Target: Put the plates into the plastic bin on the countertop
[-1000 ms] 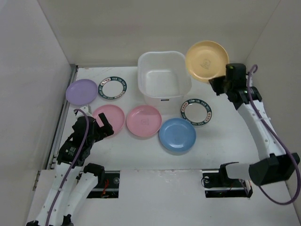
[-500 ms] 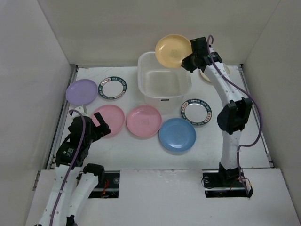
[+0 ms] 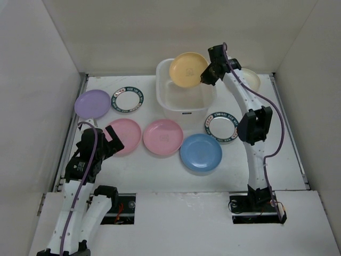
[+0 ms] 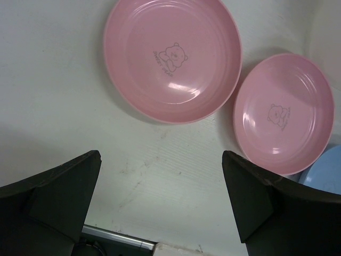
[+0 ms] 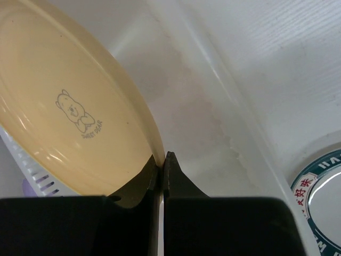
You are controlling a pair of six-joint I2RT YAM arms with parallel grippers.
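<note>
The right hand (image 3: 206, 76) is clamped on the rim of the orange plate (image 3: 188, 69) and holds it tilted on edge over the far part of the plastic bin (image 3: 186, 111), so the bin's open floor lies straight below the plate and slightly nearer. The left hand (image 3: 110, 144), spread wide and empty, hovers over the table (image 3: 149, 165) just short of the left pink plate (image 3: 125, 134), and is the closer arm for that one.

Plastic bin's (image 3: 176, 110) mouth partly covered
Orange plate (image 3: 188, 69) overhangs its far half; pink plates (image 4: 172, 56) lie ahead of the left tool (image 4: 160, 160).
</note>
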